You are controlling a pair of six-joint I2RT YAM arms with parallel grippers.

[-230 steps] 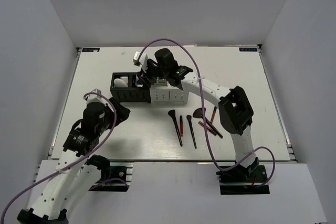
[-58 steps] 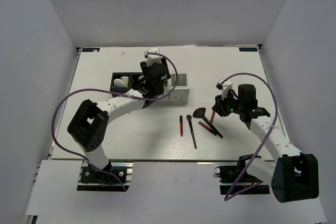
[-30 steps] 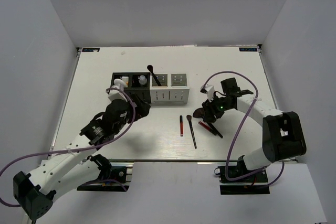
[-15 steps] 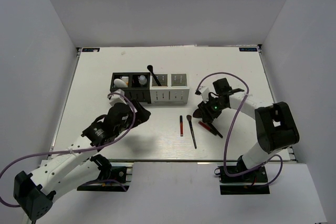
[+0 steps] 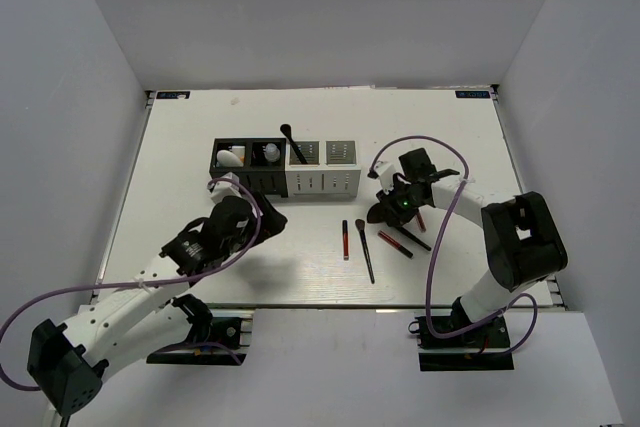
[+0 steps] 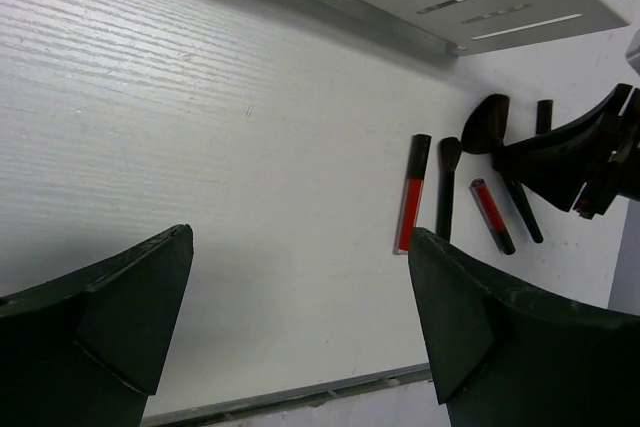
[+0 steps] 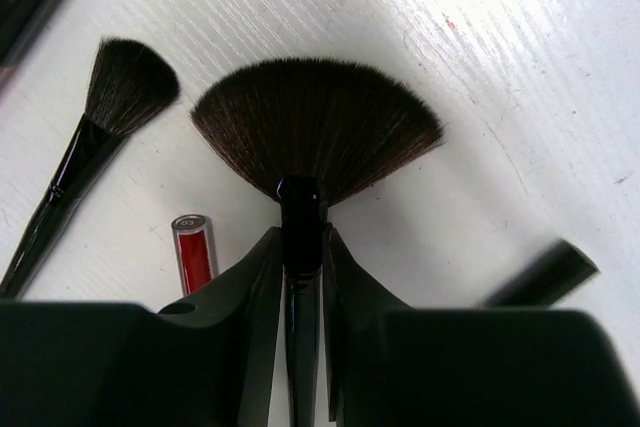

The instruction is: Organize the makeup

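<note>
A black fan brush (image 7: 315, 127) lies on the white table, and my right gripper (image 7: 302, 239) is shut on its handle just behind the bristles. From above, that gripper (image 5: 384, 211) sits right of the organizer boxes (image 5: 320, 182). A small black brush (image 5: 366, 250), a red stick (image 5: 345, 238) and a second red stick (image 5: 395, 243) lie beside it. One black brush (image 5: 293, 144) stands in the organizer. My left gripper (image 5: 256, 219) hovers open over bare table, nothing between its fingers (image 6: 130, 317).
The black box (image 5: 245, 179) holds a white oval (image 5: 231, 158) and a small clear bottle (image 5: 269, 153). Another dark stick (image 5: 420, 218) lies right of my right gripper. In the left wrist view the table's near edge (image 6: 300, 395) runs just below the fingers.
My right gripper's jaws have closed onto the fan brush handle. The left arm has moved to the right and lower, still open.
</note>
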